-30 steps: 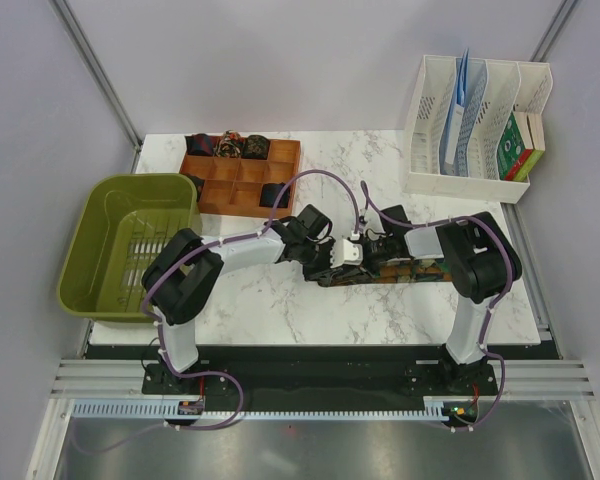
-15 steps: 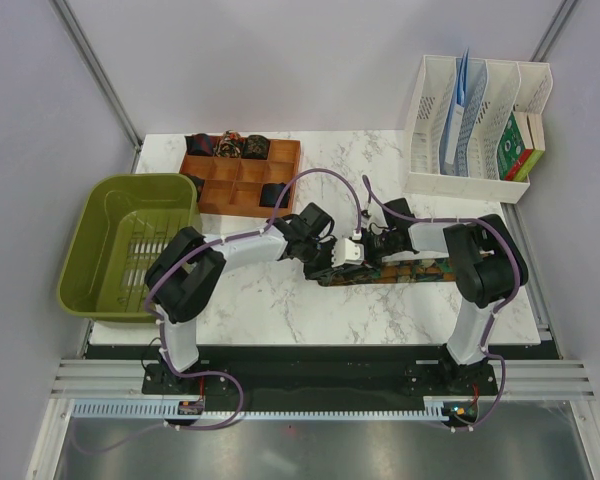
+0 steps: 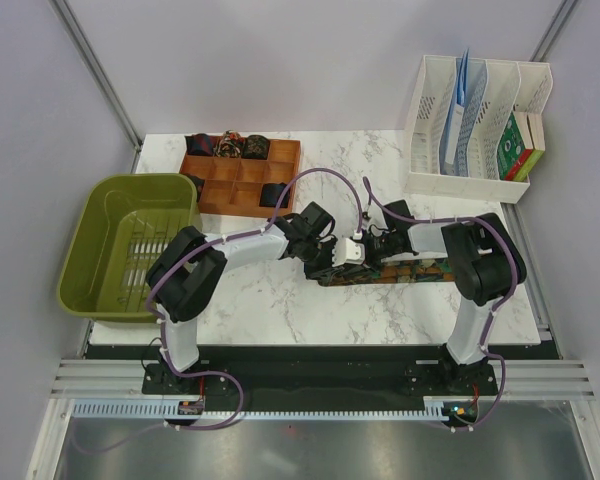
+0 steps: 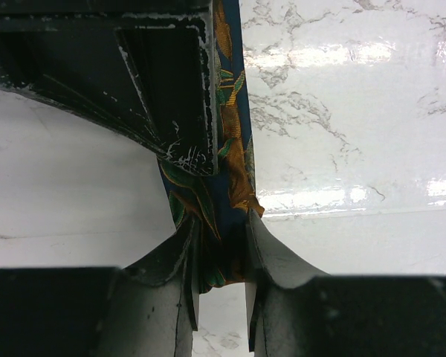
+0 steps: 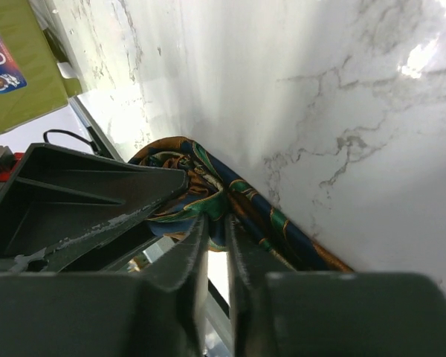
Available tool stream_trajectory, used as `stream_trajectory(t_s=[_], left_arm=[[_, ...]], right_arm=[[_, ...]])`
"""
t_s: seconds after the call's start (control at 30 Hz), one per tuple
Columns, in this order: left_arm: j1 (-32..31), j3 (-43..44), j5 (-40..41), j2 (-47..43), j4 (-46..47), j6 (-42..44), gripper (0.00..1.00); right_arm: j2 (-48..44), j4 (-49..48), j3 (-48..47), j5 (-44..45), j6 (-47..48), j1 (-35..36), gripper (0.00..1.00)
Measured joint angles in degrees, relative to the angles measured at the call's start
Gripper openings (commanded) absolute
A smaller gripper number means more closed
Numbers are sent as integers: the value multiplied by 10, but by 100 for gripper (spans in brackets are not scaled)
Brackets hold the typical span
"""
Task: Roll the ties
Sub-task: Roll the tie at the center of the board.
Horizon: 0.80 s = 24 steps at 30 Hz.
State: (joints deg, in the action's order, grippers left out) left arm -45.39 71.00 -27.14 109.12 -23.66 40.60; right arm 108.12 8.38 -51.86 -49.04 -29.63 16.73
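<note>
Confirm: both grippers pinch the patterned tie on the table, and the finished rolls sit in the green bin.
The top external view shows the rolls in the wooden tray, not the green bin. The left gripper and right gripper do pinch the patterned tie on the table.

The navy patterned tie (image 3: 420, 271) I pinch lies flat at centre, stretching rightward, orange and green leaves on it, its left end bunched. Dark rolled ties (image 3: 229, 147) sit at far left.
</note>
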Motion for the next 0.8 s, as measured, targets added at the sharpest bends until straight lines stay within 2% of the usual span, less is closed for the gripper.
stream_trajectory(t_s=[0.03,0.1,0.17,0.3,0.43,0.47,0.6,0.8], left_arm=[[0,0,0,0,0,0,17],[0,0,0,0,0,0,20],[0,1,1,0,-1,0,25],[0,2,3,1,-2,-1,49],[2,-6,12,-3,1,-2,66],[4,-13,14,-7,0,-2,74],[18,-53,20,-34,-3,-5,80],[23,-65,29,-50,7,-14,83]], right_arm=[[2,-1,0,-2,-1,0,7],[6,-4,0,-7,-4,0,0],[7,-5,0,-10,-5,-1,0],[7,-4,0,-9,-1,-1,0],[7,1,0,1,10,-1,0],[7,2,0,3,12,-1,0],[8,3,0,5,19,-1,0],[14,3,-1,-2,20,-1,0]])
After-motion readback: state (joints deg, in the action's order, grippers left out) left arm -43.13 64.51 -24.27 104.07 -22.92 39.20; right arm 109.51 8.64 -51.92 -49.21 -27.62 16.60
